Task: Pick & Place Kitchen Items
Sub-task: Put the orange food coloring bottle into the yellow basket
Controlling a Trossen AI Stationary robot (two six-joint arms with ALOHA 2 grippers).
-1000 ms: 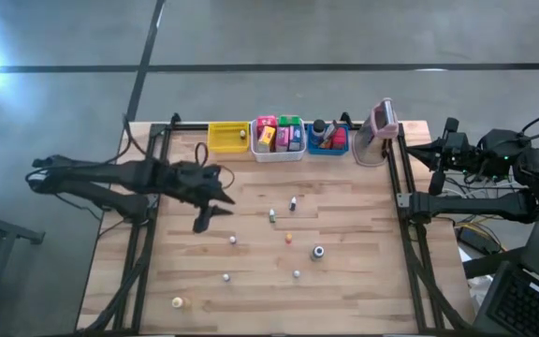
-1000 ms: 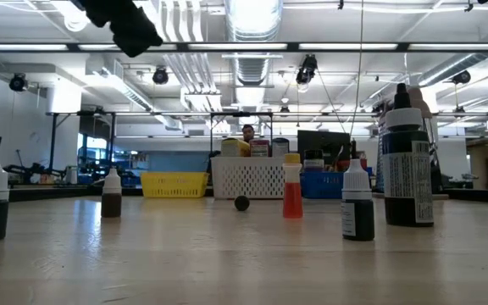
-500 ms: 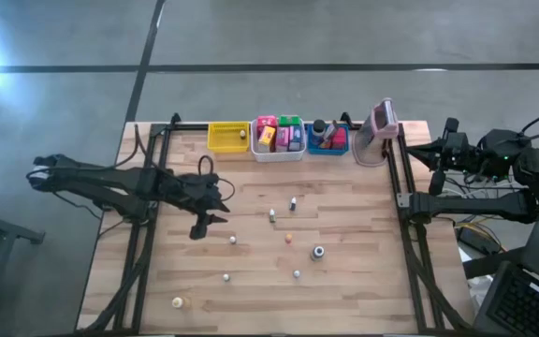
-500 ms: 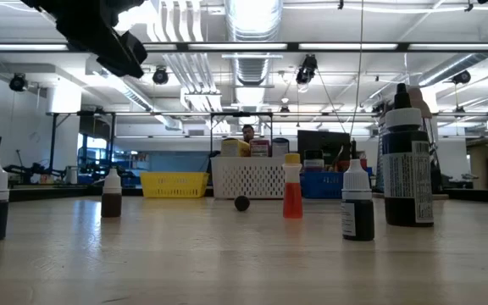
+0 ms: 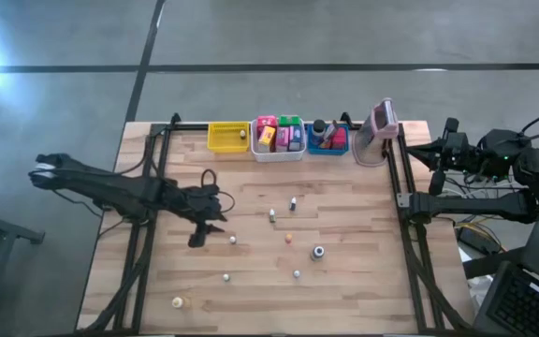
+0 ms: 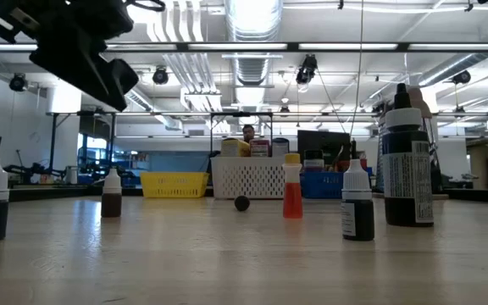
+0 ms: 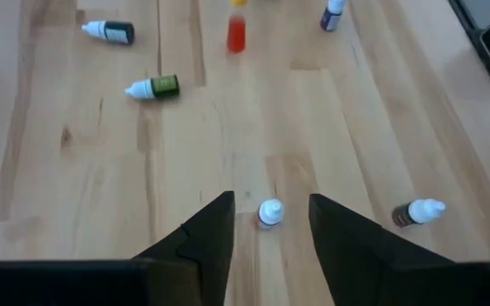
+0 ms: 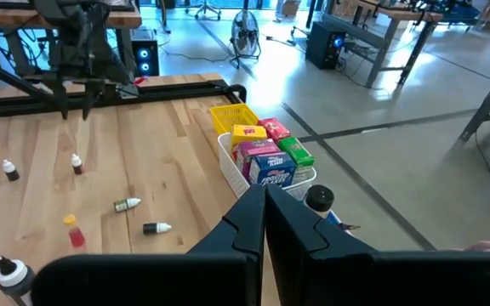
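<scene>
Several small dropper bottles lie scattered on the wooden table (image 5: 363,300). My left gripper (image 5: 199,236) hangs open above the table's left half, slanting down, and touches nothing. A white-capped little bottle (image 7: 270,212) stands upright on its base just ahead of it, seen through the gap between the fingers; in the high view this bottle (image 5: 233,240) is a little to the gripper's right. An orange bottle (image 6: 291,188) stands mid-table. My right gripper (image 8: 264,204) is shut and waits off the table's right edge (image 5: 438,154).
At the far edge stand a yellow bin (image 5: 226,137), a white bin (image 5: 278,154) with coloured packets, a blue bin (image 5: 327,148) and a pink-grey device (image 5: 380,131). A green bottle (image 7: 153,87) and a dark one (image 7: 109,31) lie on their sides. Black frame rails (image 5: 138,262) flank the table.
My left gripper has come down toward the table and moved toward its near edge, nearing the white-capped bottle. The right arm and the bottles have kept still.
</scene>
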